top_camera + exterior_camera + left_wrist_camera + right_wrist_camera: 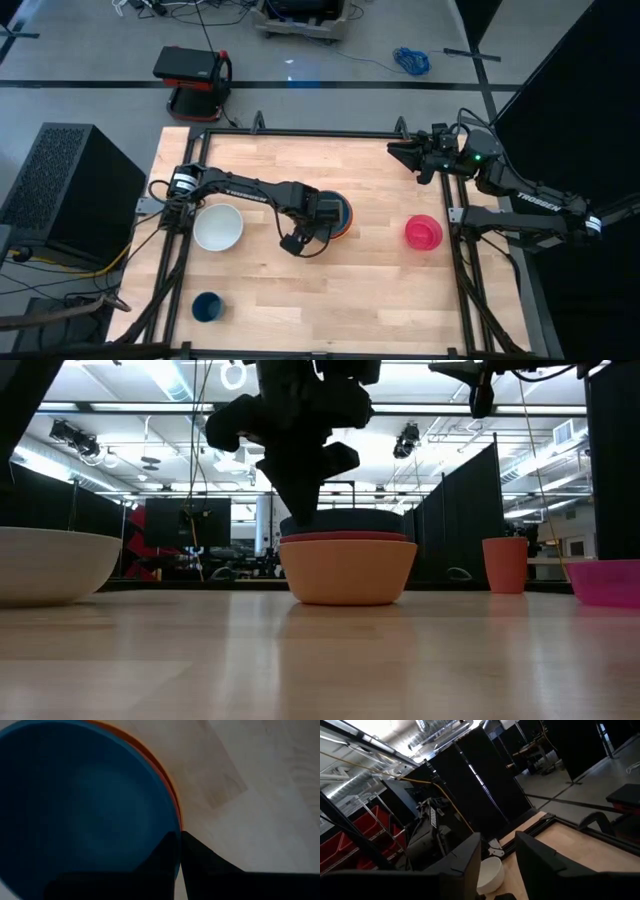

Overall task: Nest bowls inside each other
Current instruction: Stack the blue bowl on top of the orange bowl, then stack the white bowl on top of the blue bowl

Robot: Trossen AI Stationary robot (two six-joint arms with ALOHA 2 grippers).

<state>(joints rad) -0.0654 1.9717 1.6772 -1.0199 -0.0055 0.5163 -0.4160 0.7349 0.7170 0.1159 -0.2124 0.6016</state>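
Teal-blue round plastic bowl point(85, 805), nested atop red and orange plastic bowls point(348, 570), rim pinched by left hand point(179, 851) for seating.

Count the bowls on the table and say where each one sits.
5: orange bowl, red bowl and teal-blue bowl stacked mid-table; white bowl left of them; pink bowl right.

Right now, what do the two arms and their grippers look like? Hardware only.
Both arms are dark, near-black jointed links. The left arm and the right arm each carry white lettering along a link, and the right arm shows a small green light near its wrist. The left gripper and the right gripper each have two dark, flat, tapering fingers. Dark cables trail at both bases.
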